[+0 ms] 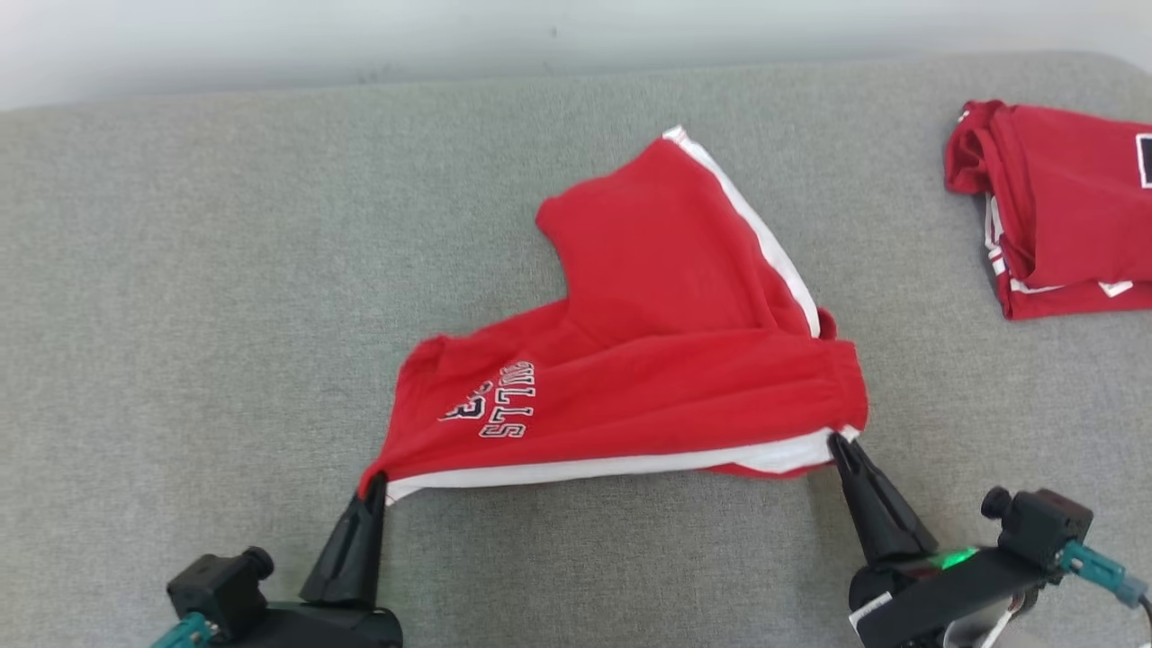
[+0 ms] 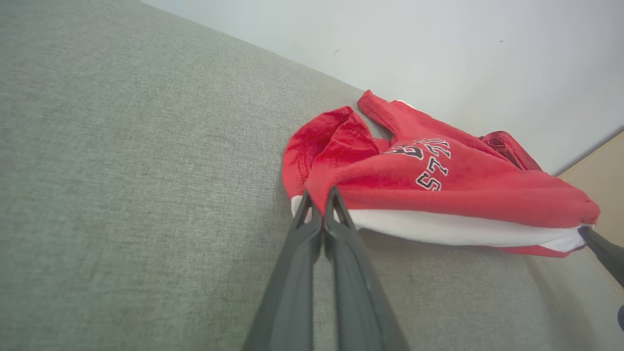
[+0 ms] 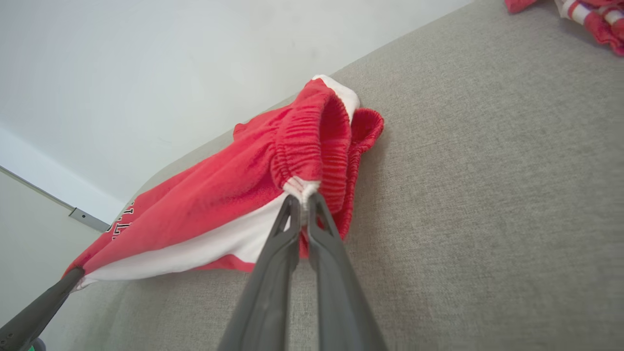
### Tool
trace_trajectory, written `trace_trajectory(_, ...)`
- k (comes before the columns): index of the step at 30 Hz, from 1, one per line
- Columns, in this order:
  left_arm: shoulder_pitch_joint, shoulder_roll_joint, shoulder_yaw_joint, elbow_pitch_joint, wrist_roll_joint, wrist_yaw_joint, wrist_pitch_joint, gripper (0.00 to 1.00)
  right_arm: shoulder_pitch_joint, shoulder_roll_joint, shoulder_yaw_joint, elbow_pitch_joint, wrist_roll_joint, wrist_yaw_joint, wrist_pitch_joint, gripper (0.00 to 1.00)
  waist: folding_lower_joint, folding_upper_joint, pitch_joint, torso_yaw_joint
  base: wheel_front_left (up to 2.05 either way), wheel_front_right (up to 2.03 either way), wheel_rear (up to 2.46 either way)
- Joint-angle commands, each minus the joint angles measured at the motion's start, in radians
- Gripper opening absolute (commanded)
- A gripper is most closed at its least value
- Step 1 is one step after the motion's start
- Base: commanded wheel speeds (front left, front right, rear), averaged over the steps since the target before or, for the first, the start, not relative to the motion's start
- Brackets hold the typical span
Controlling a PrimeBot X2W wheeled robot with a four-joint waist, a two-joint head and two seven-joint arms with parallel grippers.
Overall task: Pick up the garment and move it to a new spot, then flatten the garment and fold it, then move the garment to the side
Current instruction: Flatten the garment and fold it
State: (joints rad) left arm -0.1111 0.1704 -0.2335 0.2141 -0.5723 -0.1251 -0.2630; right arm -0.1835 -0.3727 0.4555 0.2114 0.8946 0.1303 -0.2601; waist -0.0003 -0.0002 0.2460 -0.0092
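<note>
Starting at the bottom of the head view, the left gripper (image 1: pixel 373 484) is at the lower left. Its two fingers are squeezed tight on one corner of the garment (image 1: pixel 648 360), at the leg end. The right gripper (image 1: pixel 839 443) is at the lower right. Its fingers are squeezed tight too, on the corner by the stretchy waistband (image 3: pixel 312 141). Between the two corners runs a white stripe (image 1: pixel 585 468), pulled into a nearly straight line.

A bit higher, in the middle of the frame, the red garment lies on the grey surface (image 1: pixel 180 270). It looks like a pair of shorts with white letters (image 1: pixel 508 400). It is not flat. One leg pokes up toward the top middle, and the cloth is bunched near the waist.

At the upper right lies a pile of folded red clothes (image 1: pixel 1062 207), well apart. Along the very top is a pale wall (image 1: pixel 270 36).

I think this is the flattening step, or the end of the move to a new spot. I cannot tell which. Next, both grippers should open together and let go of the near edge.
</note>
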Motion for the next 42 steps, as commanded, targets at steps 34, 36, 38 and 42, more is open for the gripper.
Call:
trace_trajectory(34, 0.166, -0.080, 0.365, -0.227, 0.335, -0.004, -0.001, 1.00, 0.248, 0.147, -0.327, -0.237, -0.497, 0.000, -0.006, 1.00, 0.0003, 0.0002, -0.170, 0.025, 0.00, 0.00, 0.00)
trace_trajectory(36, 0.189, -0.086, 0.376, -0.225, 0.340, -0.004, -0.001, 1.00, 0.273, 0.170, -0.349, -0.244, -0.502, 0.000, -0.006, 1.00, 0.0003, 0.0002, -0.179, 0.026, 0.00, 0.00, 0.00)
trace_trajectory(38, 0.207, -0.092, 0.381, -0.226, 0.330, -0.004, -0.001, 1.00, 0.289, 0.178, -0.361, -0.249, -0.513, 0.000, -0.006, 1.00, 0.0003, 0.0002, -0.184, 0.028, 0.00, 0.00, 0.00)
trace_trajectory(42, 0.238, -0.095, 0.366, -0.204, 0.341, -0.005, -0.001, 1.00, 0.316, 0.185, -0.352, -0.227, -0.545, 0.000, -0.005, 1.00, 0.0003, 0.0002, -0.192, 0.030, 0.00, 0.00, 0.00)
